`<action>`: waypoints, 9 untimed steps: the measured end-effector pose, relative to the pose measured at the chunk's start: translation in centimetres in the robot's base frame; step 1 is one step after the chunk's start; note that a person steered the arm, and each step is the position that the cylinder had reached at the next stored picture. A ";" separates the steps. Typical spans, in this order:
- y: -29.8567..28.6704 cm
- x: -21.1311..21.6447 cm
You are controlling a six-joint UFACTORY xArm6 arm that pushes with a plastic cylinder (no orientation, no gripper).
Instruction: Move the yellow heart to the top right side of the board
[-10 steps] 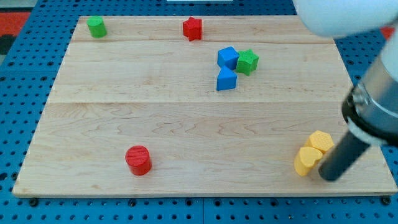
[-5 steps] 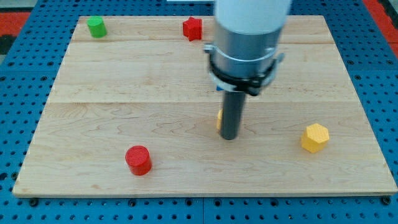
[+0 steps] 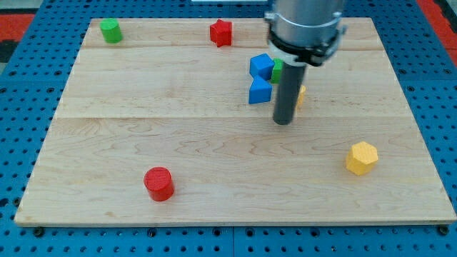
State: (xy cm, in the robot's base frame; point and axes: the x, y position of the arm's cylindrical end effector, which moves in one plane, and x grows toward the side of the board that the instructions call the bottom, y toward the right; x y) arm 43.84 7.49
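The pale wooden board (image 3: 178, 143) fills the view, the dark rod planted near its centre with my tip (image 3: 283, 123) just right of the 2 blue blocks (image 3: 260, 78). There is no claw here, only the rod. The yellow heart (image 3: 301, 95) peeks out behind it, mostly hidden. The yellow hexagon block (image 3: 362, 158) sits well apart, lower right.

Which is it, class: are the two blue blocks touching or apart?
Touching. In the camera view the upper blue block sits directly against the lower blue block, with no board showing between them. My tip stands to their right.
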 end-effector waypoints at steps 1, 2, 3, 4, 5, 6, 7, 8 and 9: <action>5.4 -2.9; 8.0 -4.0; 8.3 -8.5; 10.3 -9.5; 10.1 -11.8; 10.7 -15.6; 10.9 -18.1; 11.6 -18.8; 11.6 -18.8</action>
